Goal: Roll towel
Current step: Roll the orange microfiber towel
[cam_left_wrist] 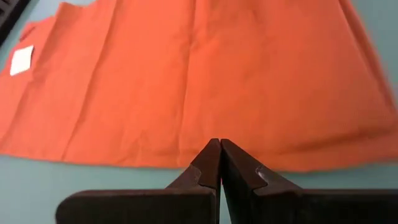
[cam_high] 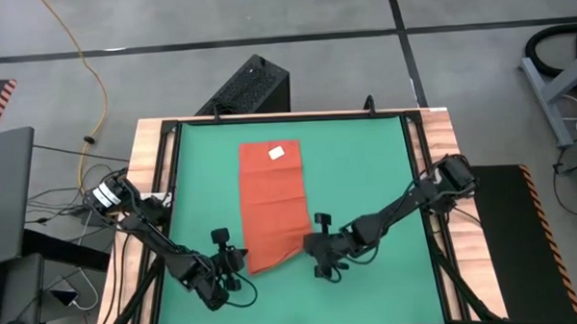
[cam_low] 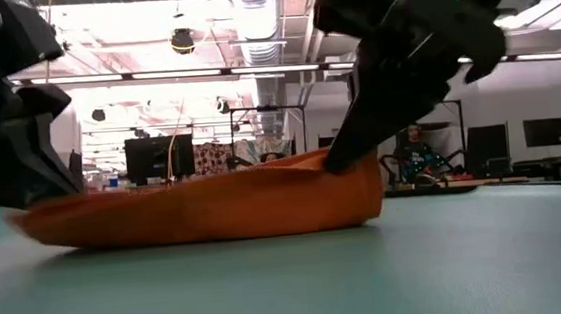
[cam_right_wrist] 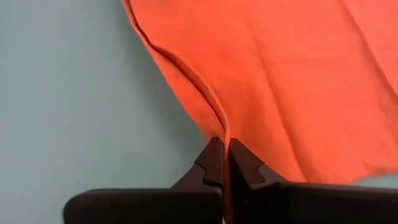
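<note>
1. The right claw [cam_right_wrist: 222, 163] is pinched tight on the towel's [cam_high: 274, 203] near right corner, lifting that edge off the green mat [cam_high: 366, 169].
2. The left claw [cam_left_wrist: 219, 163] is shut and empty beside the near left corner.
3. The towel lies lengthwise mid-mat on the table, its white tag [cam_high: 277, 153] at the far end.
4. Judged step: starting the roll. Next, both corners should turn over evenly toward the tag.
</note>
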